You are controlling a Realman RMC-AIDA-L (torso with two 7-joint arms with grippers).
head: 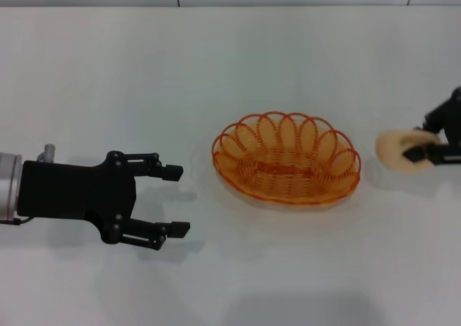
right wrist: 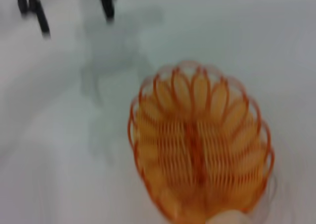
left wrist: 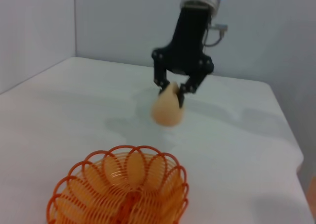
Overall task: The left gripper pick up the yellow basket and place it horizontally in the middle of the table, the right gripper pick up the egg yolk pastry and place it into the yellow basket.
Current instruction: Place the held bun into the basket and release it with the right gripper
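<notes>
While the yellow basket (head: pixel 286 159) sits upright on the white surface (head: pixel 216 67) near its middle, long axis running left to right in the head view, nothing lies inside it. Its looped, scalloped rim is clear on all sides; no hand touches it.

Left hand (head: pixel 175 201): low over the surface on the robot's left, well apart from the basket, black boxy body with a silver wrist behind it. Fingers point toward the basket and stand apart, holding nothing. Its shadow falls on the surface just under it.

Right hand (head: pixel 425 145): at the robot's right edge of the head view, only partly in frame. Fingers are clamped on the egg yolk pastry (head: pixel 400 152), one on either side. The pastry is a pale cream rounded lump, just beside the basket's right end but not over the rim and not touching it.

Left wrist view: the right hand (left wrist: pixel 173 94) hangs from above with the pastry (left wrist: pixel 167 109) gripped at its upper part; the pastry appears lifted off the surface, with a faint shadow below. The basket (left wrist: pixel 121 189) lies in the foreground, apart from it.

Right wrist view: blurred. The basket (right wrist: pixel 197 145) fills the middle; the left hand's fingers (right wrist: pixel 106 4) show dark beyond it.
</notes>
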